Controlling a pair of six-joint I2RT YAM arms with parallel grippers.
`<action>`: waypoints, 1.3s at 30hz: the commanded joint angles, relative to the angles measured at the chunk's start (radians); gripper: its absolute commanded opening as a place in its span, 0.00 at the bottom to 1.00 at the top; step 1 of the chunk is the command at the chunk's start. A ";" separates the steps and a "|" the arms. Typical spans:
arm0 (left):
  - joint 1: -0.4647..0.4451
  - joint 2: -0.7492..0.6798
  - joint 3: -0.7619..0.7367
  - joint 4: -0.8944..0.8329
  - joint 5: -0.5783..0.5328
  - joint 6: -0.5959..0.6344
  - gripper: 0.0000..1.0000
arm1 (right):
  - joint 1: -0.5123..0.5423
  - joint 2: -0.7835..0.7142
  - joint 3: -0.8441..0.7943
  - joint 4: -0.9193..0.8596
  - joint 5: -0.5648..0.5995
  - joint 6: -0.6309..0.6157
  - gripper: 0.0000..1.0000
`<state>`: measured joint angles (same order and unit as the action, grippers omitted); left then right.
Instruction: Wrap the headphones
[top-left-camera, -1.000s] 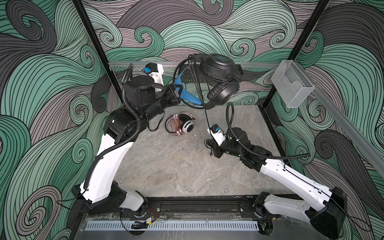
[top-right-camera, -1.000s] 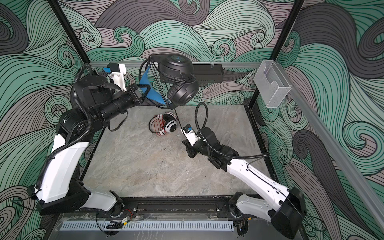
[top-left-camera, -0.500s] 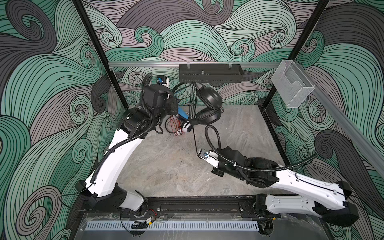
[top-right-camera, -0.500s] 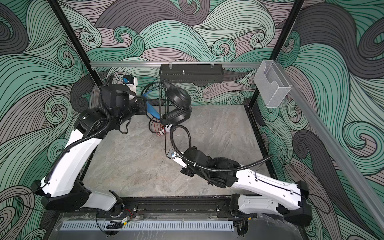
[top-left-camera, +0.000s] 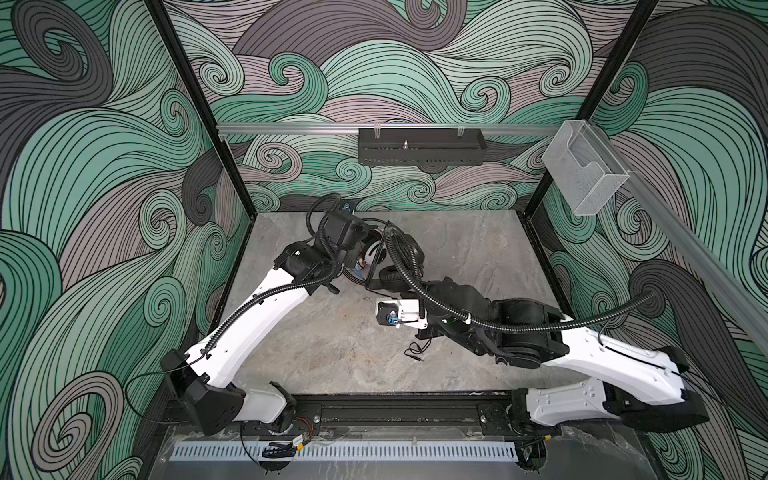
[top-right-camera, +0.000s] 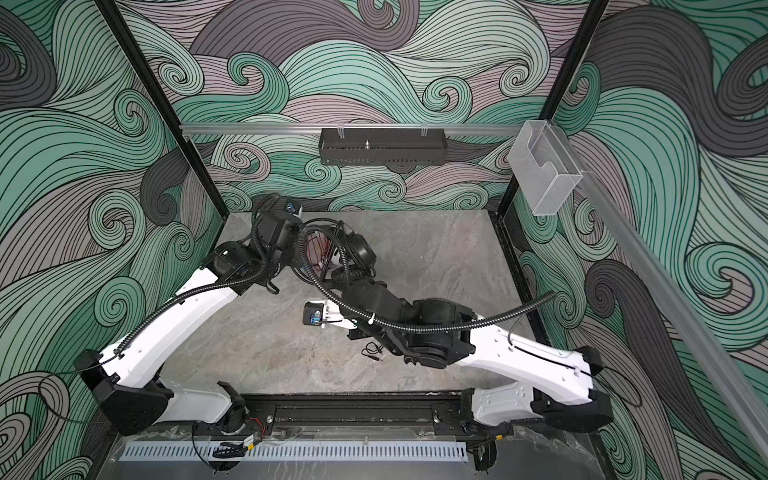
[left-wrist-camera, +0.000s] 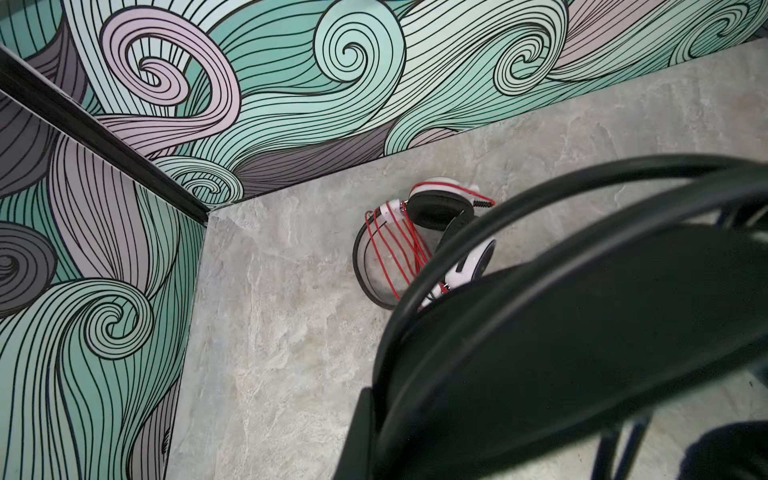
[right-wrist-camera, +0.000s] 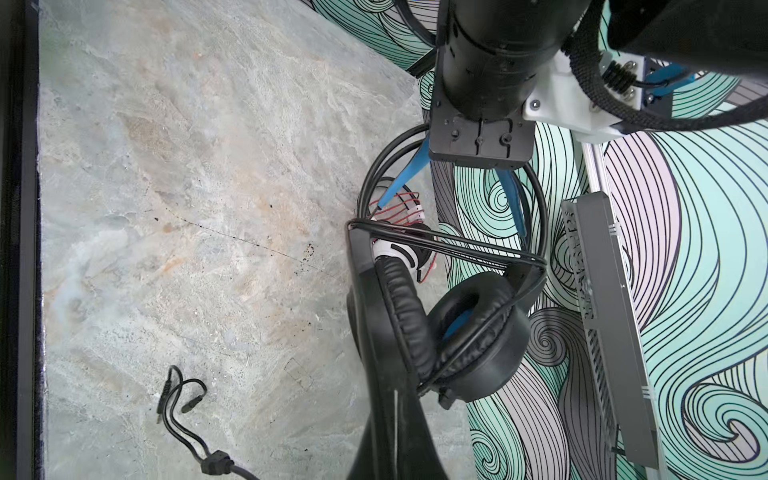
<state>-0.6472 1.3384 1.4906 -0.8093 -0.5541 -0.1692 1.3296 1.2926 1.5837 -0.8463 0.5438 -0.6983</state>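
Observation:
The black headphones (top-left-camera: 409, 253) with blue lining hang over the table's back left, held from two sides. My left gripper (right-wrist-camera: 478, 164) is shut on their blue inner band; in the left wrist view the black headband fills the lower right. My right gripper (right-wrist-camera: 386, 415) is shut, its dark fingers lying along one ear cup (right-wrist-camera: 478, 332), where the black cord crosses the yokes. The cord's plug end (top-left-camera: 415, 353) lies loose on the table. Just behind lie the white headphones (left-wrist-camera: 473, 262), with their red cord (left-wrist-camera: 399, 249) wound round the band.
A black rack (top-left-camera: 419, 145) hangs on the back wall rail. A clear plastic holder (top-left-camera: 586, 170) is fixed at the right rail. The left wall and black corner post (top-left-camera: 232, 178) stand close behind the left arm.
My left arm has come down with the black headphones, from up by the rack to above the table beside the white pair. The cord's tail now lies on the table.

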 joint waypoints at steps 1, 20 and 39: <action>-0.031 -0.051 -0.020 0.054 0.008 0.003 0.00 | 0.003 0.015 0.072 0.005 0.044 -0.065 0.00; -0.143 -0.220 -0.161 -0.033 0.187 0.178 0.00 | -0.224 0.062 0.159 -0.036 -0.022 0.018 0.07; -0.144 -0.263 -0.150 -0.064 0.275 0.192 0.00 | -0.270 0.052 0.149 0.004 0.033 0.003 0.14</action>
<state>-0.7879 1.1141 1.3193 -0.8917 -0.3817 0.0418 1.0813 1.3334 1.7020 -0.8719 0.5934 -0.7525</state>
